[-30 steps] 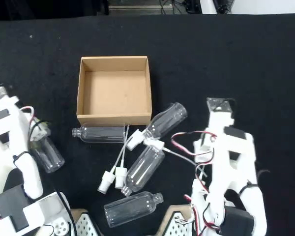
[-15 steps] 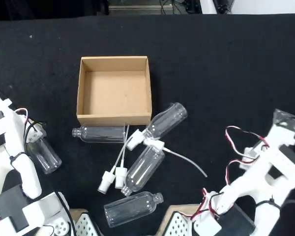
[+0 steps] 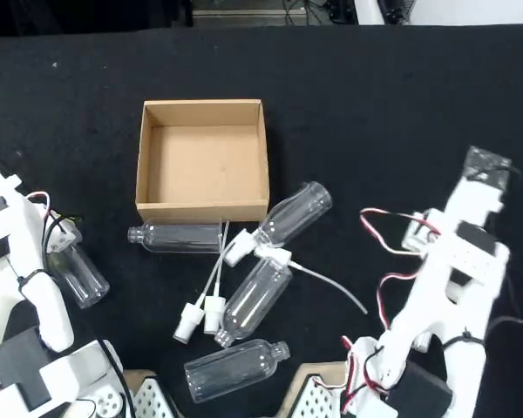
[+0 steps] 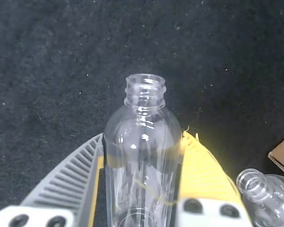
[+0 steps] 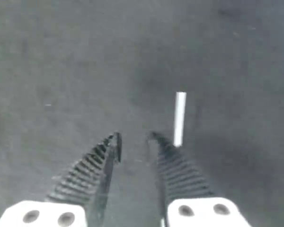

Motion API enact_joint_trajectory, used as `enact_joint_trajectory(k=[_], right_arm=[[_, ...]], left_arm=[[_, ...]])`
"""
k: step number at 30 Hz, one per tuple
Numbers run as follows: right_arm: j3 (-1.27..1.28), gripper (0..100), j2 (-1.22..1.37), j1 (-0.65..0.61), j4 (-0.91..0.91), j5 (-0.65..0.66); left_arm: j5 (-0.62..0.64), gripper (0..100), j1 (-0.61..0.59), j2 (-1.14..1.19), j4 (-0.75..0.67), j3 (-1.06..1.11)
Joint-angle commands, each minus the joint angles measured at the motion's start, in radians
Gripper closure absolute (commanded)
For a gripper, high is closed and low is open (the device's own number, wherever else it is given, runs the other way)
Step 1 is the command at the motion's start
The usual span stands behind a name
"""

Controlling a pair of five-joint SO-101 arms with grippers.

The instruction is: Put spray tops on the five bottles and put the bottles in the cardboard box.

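Right arm (image 3: 458, 252) swung outward, then partly back; left gripper (image 4: 143, 137) holds bottle (image 4: 145, 101), mouth outward.

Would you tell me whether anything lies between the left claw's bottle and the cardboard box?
Mostly bare black cloth; another clear plastic bottle lies along the brown cardboard box's near wall, neck toward the held clear bottle.

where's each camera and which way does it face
High view: fixed above the table, looking down on the cardboard box, bottles, left arm, right arm.
Left wrist view: on left arm, looking along the left gripper, shut on a bottle.
Right wrist view: on right arm, looking past the open right gripper at a white tube.
Shared: that bottle, in high and left wrist views.
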Motion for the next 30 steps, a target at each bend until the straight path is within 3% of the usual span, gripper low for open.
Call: enact_joint_trajectory(k=[1, 4, 9, 14, 23, 26, 30], right_arm=[[-0.091, 77.0, 0.002, -0.008, 0.017, 0.041], [-0.119, 79.7, 0.001, 0.06, 0.087, 0.358], [-0.114, 81.2, 0.007, 0.184, 0.212, 1.163], [-0.045, 81.1, -0.001, 0.288, 0.279, 1.623], [-0.016, 81.1, -0.001, 0.414, 0.411, 2.03], [0.021, 81.1, 0.002, 0.44, 0.368, 2.051], [0.12, 81.3, -0.001, 0.436, 0.265, 1.95]], left_arm=[[0.006, 97, -0.007, -0.044, -0.012, -0.03], [0.006, 97, -0.004, -0.044, -0.012, -0.03], [0.006, 97, -0.007, -0.044, -0.012, -0.035], [0.006, 97, -0.012, -0.044, -0.012, -0.036], [0.006, 97, -0.012, -0.044, -0.012, -0.035], [0.006, 97, -0.012, -0.044, -0.012, -0.035], [0.006, 97, -0.012, -0.044, -0.012, -0.036]])
